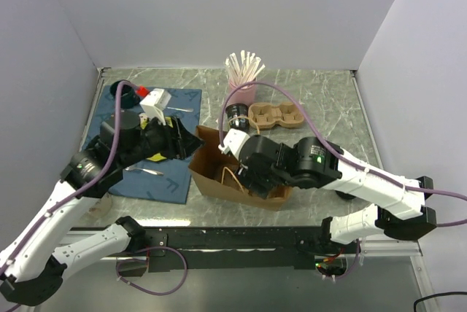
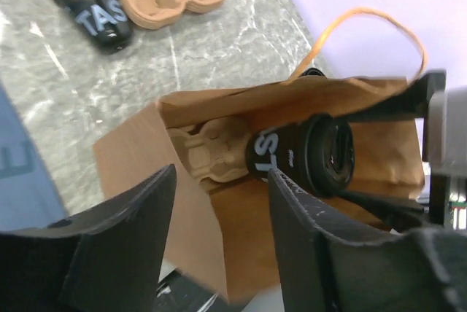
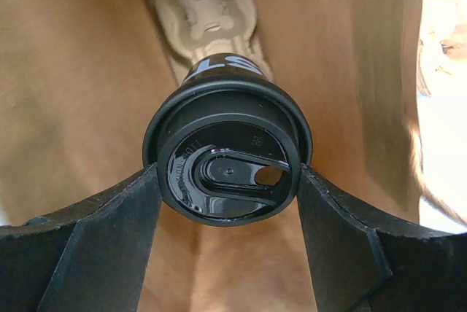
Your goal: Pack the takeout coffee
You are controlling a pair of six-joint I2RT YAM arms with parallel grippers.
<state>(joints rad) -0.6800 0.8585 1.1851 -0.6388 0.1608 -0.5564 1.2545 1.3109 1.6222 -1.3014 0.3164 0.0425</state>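
Fingers (image 3: 95,239) of the right hand (image 3: 228,173) press on either side of the black lid of a coffee cup (image 3: 222,108), so this hand grips the cup by its lid. The sip hole faces the wrist camera. Straight beyond the hand, the cup's base is held above a pale pulp carrier (image 3: 208,9). Hand, cup and carrier are all inside a brown paper bag (image 1: 211,173), whose walls close in on both sides of the fingers.

From above, the right hand (image 1: 244,173) reaches into the bag's mouth from the right. The left hand (image 1: 186,141) is at the bag's opposite end, just beside it.

In the left wrist view, the left hand (image 2: 222,181) is open. Its fingers (image 2: 124,239) stand apart with the bag's near wall (image 2: 131,151) between them, not pinched. Past them lie the carrier (image 2: 208,151) and the cup (image 2: 292,151), and the bag's orange handle (image 2: 379,20) loops above.

Farther beyond both hands, a second black cup (image 1: 235,117) stands on the marbled surface (image 1: 328,108), touching an empty pulp carrier (image 1: 276,117). A pink holder of wooden stirrers (image 1: 243,79) stands just behind that cup. Under the left arm lies a blue mat (image 1: 160,181).
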